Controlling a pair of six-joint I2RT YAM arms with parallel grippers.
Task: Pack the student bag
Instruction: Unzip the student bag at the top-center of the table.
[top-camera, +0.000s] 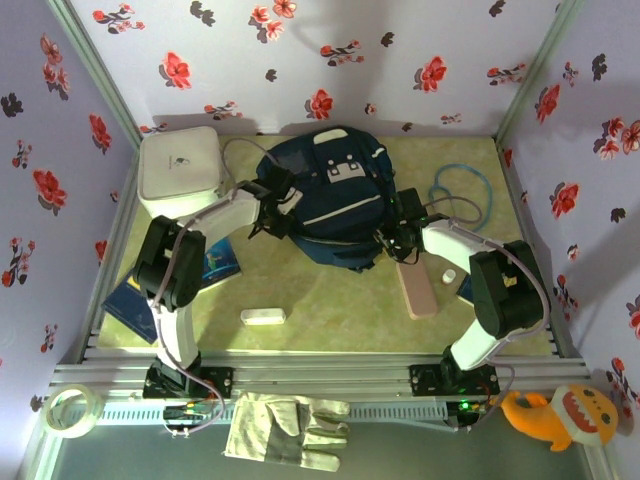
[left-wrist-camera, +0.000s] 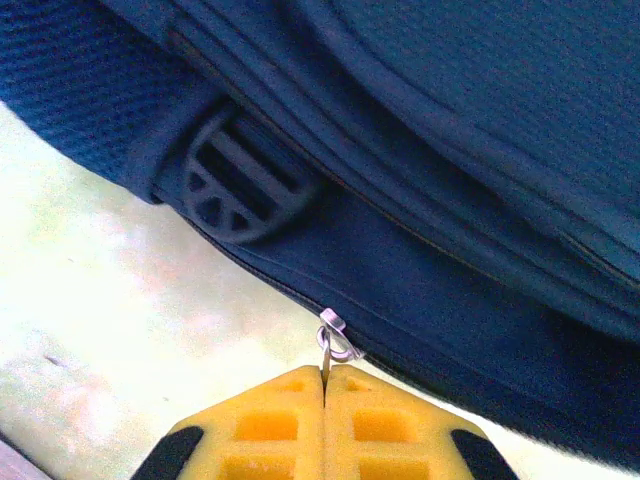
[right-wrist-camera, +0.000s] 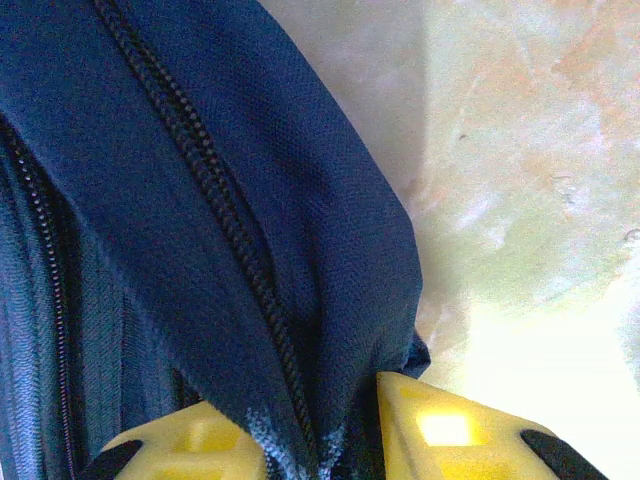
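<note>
Pinching the small silver zipper pull (left-wrist-camera: 337, 343) with my left pincer (left-wrist-camera: 325, 378), fingers pressed together, I have the large dark navy fabric backpack (top-camera: 335, 195) directly ahead of it, lying on the pale counter (top-camera: 340, 300). My right pincer (right-wrist-camera: 320, 425) is clamped on a fold of its cloth, beside a black zipper track (right-wrist-camera: 230, 240).

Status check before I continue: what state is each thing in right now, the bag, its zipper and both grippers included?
student bag: lying front side up, main zipper partly open.
left gripper: jaws shut on the zipper pull.
right gripper: jaws shut on a fold of the student bag's fabric.
white box: lid closed.
blue cable: loosely looped, lying free.
</note>
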